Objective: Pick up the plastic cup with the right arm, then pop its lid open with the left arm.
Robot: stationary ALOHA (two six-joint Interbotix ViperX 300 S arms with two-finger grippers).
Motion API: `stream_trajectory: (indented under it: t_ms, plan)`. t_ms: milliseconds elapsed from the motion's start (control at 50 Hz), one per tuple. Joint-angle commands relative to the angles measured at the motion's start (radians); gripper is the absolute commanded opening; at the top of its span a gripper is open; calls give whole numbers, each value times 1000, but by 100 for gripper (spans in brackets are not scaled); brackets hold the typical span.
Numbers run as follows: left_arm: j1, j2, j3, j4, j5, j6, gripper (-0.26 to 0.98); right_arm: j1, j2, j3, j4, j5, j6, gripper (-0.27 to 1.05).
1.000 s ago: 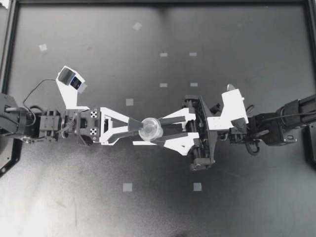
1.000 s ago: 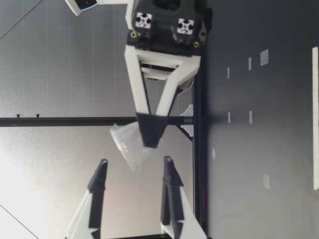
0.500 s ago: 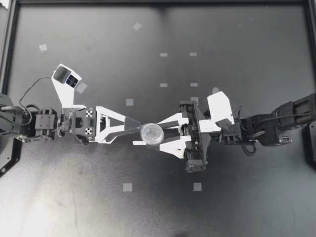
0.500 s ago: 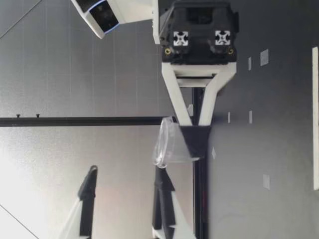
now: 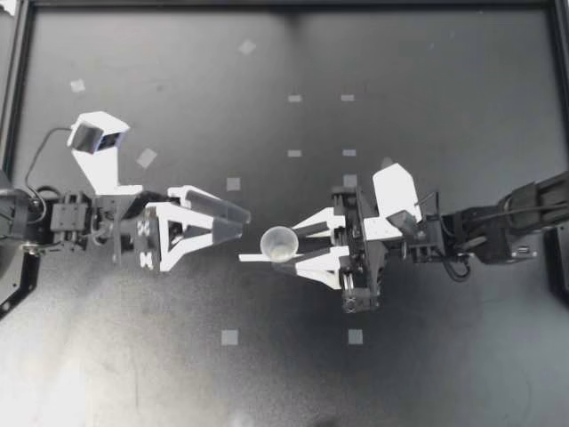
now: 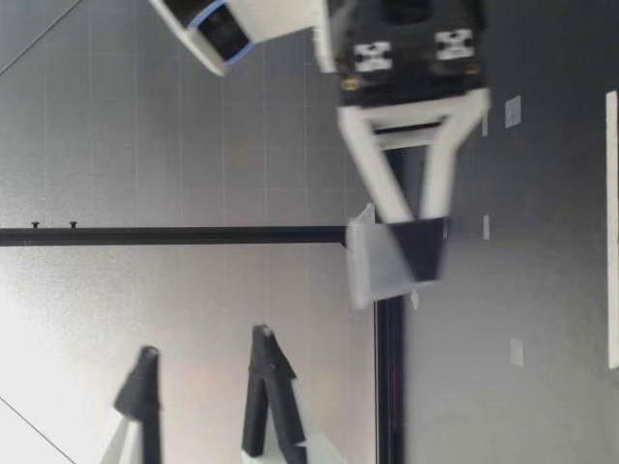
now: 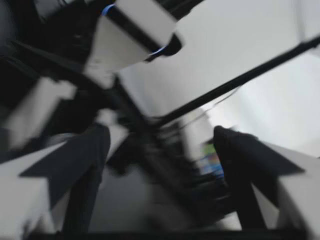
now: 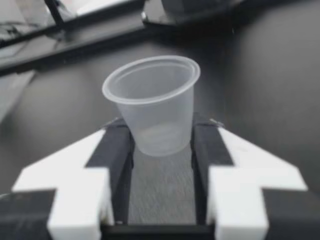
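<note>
Right claw (image 5: 271, 247) is clenched on the clear plastic cup (image 5: 279, 241), fingers pinching its lower wall from both sides. The cup is upright, mouth up, near the centre of the table (image 5: 427, 80), held well above the surface. Left claw (image 5: 243, 223) is released and empty, at the cup's 9 o'clock, apart from it. Step in hand, as judged: right arm alone carries the cup. Next move calls for a level wrist and a gentle squeeze, since the thin wall could buckle.
</note>
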Motion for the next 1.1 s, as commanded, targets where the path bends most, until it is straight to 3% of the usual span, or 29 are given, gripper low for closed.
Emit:
stream_trajectory:
  t_ms: [0, 220, 420, 1080]
  plan:
    - [3, -28, 2, 2, 8, 109, 76, 5, -81, -6, 0, 8, 0, 34]
    - [3, -43, 26, 2, 101, 583, 76, 8, -183, 9, -2, 3, 0, 34]
    - [3, -43, 25, -6, 198, 902, 76, 8, -181, 14, -2, -3, 0, 34]
    - [3, -46, 8, -14, 210, 927, 76, 11, -143, 9, -2, -23, 0, 34]
